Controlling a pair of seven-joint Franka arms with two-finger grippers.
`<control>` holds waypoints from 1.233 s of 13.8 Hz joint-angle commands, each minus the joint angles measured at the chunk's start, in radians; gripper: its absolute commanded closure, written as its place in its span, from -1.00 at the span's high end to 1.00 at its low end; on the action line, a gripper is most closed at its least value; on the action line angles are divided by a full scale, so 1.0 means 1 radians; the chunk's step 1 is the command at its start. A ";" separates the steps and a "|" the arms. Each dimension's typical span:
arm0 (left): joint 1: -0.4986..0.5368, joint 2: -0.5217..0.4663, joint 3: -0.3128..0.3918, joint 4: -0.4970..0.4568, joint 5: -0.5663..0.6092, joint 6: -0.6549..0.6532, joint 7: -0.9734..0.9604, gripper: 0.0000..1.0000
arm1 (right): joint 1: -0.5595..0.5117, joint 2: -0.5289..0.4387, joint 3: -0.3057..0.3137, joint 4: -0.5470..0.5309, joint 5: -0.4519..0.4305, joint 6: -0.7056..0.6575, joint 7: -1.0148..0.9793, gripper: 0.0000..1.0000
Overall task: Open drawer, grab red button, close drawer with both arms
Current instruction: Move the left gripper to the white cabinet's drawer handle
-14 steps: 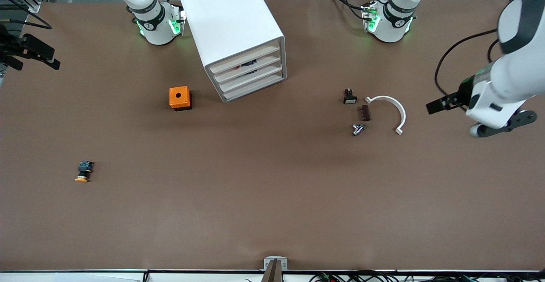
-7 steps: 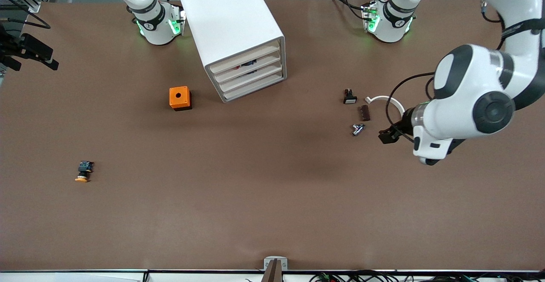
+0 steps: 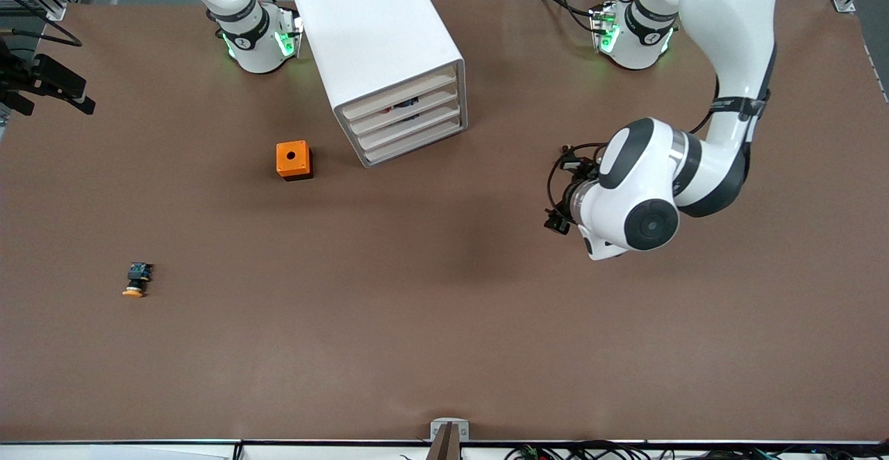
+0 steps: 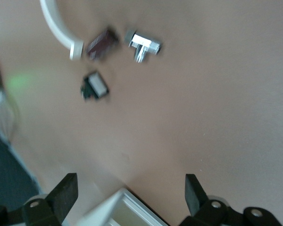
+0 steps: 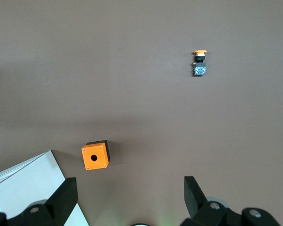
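The white cabinet (image 3: 378,43) stands near the right arm's base, with all four drawers (image 3: 410,125) pushed in. A small dark thing (image 3: 405,105) shows in the gap above the second drawer; I cannot tell if it is the red-capped button. My left gripper (image 3: 559,218) hangs over the table between the cabinet and the left arm's end. It is open and empty (image 4: 129,197), and the cabinet's corner (image 4: 125,212) shows between its fingers. My right gripper (image 5: 127,197) is open and empty, high above the table, and shows at the left edge of the front view.
An orange box with a hole (image 3: 294,160) sits beside the cabinet. An orange-capped button (image 3: 137,281) lies toward the right arm's end. A black switch with a white face (image 4: 95,86), a brown part (image 4: 103,43), a chrome fitting (image 4: 144,44) and a white curved piece (image 4: 54,23) lie under the left arm.
The left arm has swung in from the table's end, over the small parts, toward the cabinet. Nothing on the table has moved, and the drawers stay shut.
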 commanded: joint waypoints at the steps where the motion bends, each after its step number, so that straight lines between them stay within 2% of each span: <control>1: -0.001 0.069 0.004 0.028 -0.109 -0.012 -0.196 1.00 | 0.003 -0.023 0.002 -0.018 -0.012 0.007 0.004 1.00; 5: -0.036 0.119 0.006 0.017 -0.282 -0.012 -0.256 0.99 | 0.003 -0.023 0.002 -0.020 -0.012 0.005 0.004 1.00; 7: -0.039 0.149 0.004 0.010 -0.368 -0.013 -0.369 0.97 | 0.003 -0.023 0.003 -0.020 -0.012 0.005 0.004 1.00; 10: -0.082 0.191 0.006 0.007 -0.531 -0.015 -0.549 0.75 | 0.009 -0.021 0.008 -0.018 -0.012 0.007 0.004 1.00; 12: -0.147 0.197 0.004 0.007 -0.556 -0.018 -0.647 0.61 | 0.009 -0.021 0.008 -0.018 -0.012 0.007 0.004 1.00; 14: -0.203 0.226 0.004 0.011 -0.651 -0.017 -0.707 0.33 | 0.009 -0.021 0.008 -0.018 -0.012 0.007 0.004 1.00; 17: -0.241 0.229 0.006 0.011 -0.703 -0.012 -0.747 0.28 | 0.009 -0.021 0.008 -0.018 -0.012 0.005 0.004 1.00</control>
